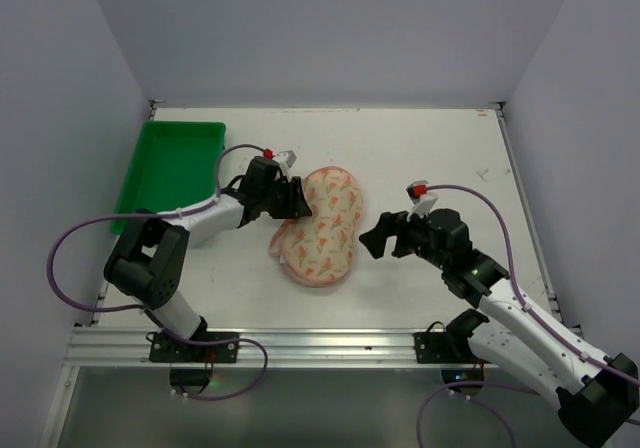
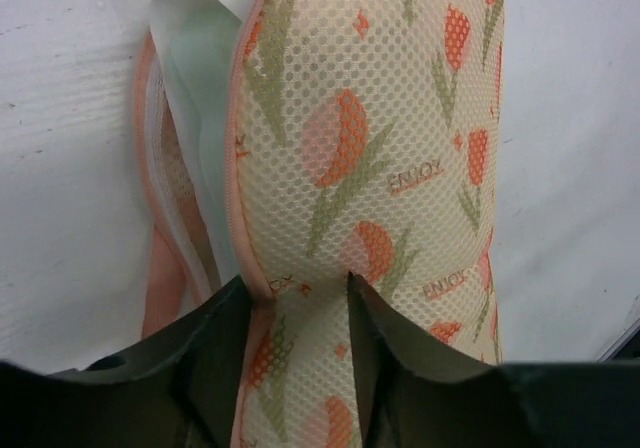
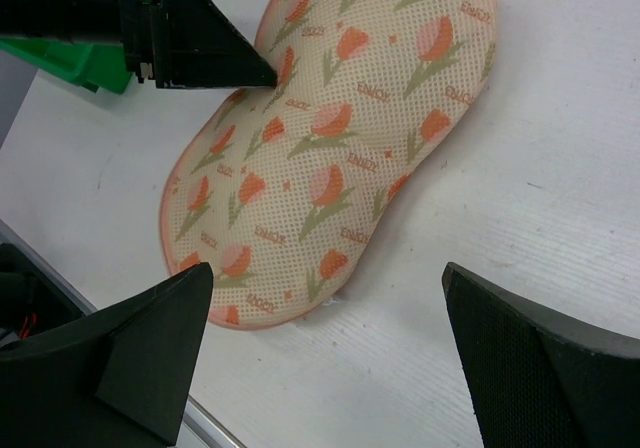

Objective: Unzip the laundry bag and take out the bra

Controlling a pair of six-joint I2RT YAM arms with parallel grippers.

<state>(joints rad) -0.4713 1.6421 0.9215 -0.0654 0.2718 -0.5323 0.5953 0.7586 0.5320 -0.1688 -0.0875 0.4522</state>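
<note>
Here, beyond the green tray point(image 1: 175, 168) at the table's ten o'clock, the left gripper point(image 1: 292, 200) is closing on the ten-o'clock edge of the laundry bag point(image 1: 325, 230), lying mid-table with its zip gaping, while the right gripper point(image 1: 376, 238) hangs wide-spread at its three o'clock.

1. The top external view looks down from above and behind both arm bases, from well back, facing the far wall and taking in the whole table point(image 1: 430, 148).
2. The left wrist view looks along the left hand point(image 2: 295, 280) from very close; the laundry bag point(image 2: 380, 148) fills the frame.
3. The right wrist view looks down past the right hand point(image 3: 325, 273), from further off, toward the left arm.
4. All three views share the laundry bag; the right wrist view also catches one finger point(image 3: 200, 48) of the left hand.
</note>
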